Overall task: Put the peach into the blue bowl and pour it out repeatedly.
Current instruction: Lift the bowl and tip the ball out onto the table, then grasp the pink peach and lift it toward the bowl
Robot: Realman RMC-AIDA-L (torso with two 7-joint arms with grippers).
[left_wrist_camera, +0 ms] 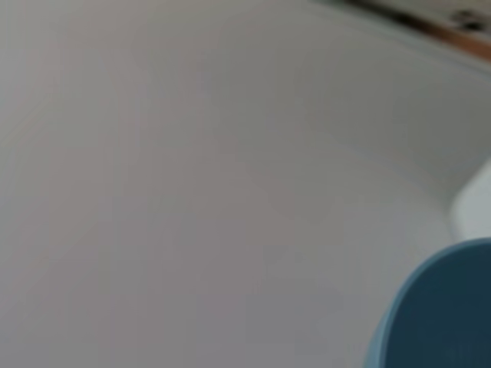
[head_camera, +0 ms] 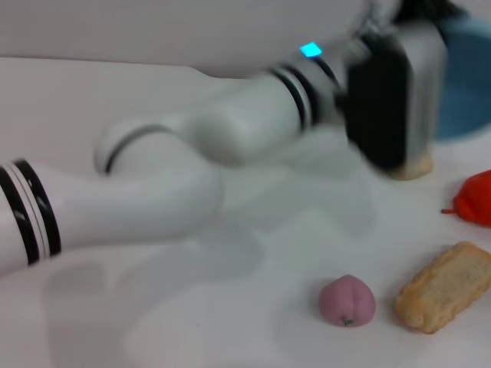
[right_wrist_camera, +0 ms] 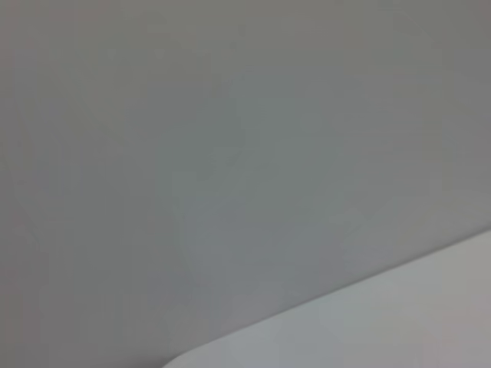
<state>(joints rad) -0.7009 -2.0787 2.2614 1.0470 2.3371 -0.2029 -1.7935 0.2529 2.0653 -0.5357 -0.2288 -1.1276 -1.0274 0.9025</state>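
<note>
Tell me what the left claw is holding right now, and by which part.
The left claw is holding the blue bowl by its rim. The peach lies free on the table.

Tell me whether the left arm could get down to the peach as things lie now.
Probably yes. The peach sits alone on the white table, apart from the biscuit-like block beside it, with nothing over it. The left arm stretches across above the table holding the blue bowl, so it would have to swing back.

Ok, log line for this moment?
left arm: across table, wrist by blue bowl | peach: on table, out of bowl | right arm: unseen
</note>
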